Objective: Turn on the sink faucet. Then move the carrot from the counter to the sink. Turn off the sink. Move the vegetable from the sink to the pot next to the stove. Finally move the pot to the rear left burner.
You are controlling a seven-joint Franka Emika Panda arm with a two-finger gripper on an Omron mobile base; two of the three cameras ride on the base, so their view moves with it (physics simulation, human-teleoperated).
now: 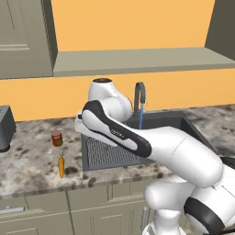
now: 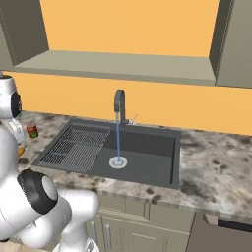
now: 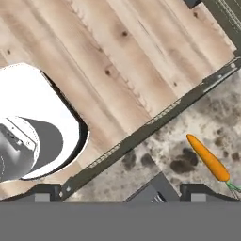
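The sink faucet (image 1: 140,94) (image 2: 119,101) arches over the dark sink (image 1: 183,121) (image 2: 142,142), and a thin blue stream of water falls from its spout to the drain. The orange carrot (image 1: 61,166) (image 3: 207,157) lies on the speckled counter (image 1: 27,156) (image 3: 207,122) left of the sink, near the front edge. In the hand view my gripper (image 3: 124,193) is open and empty. It looks down over the counter's front edge, and the carrot lies just above the right fingertip (image 3: 202,190). The pot and the stove are out of view.
A short red can (image 1: 57,138) (image 2: 32,130) stands on the counter just behind the carrot. The corner of a microwave (image 1: 4,128) sits at the far left. Wooden floor (image 3: 117,56) lies below the counter edge. Wall cabinets hang above.
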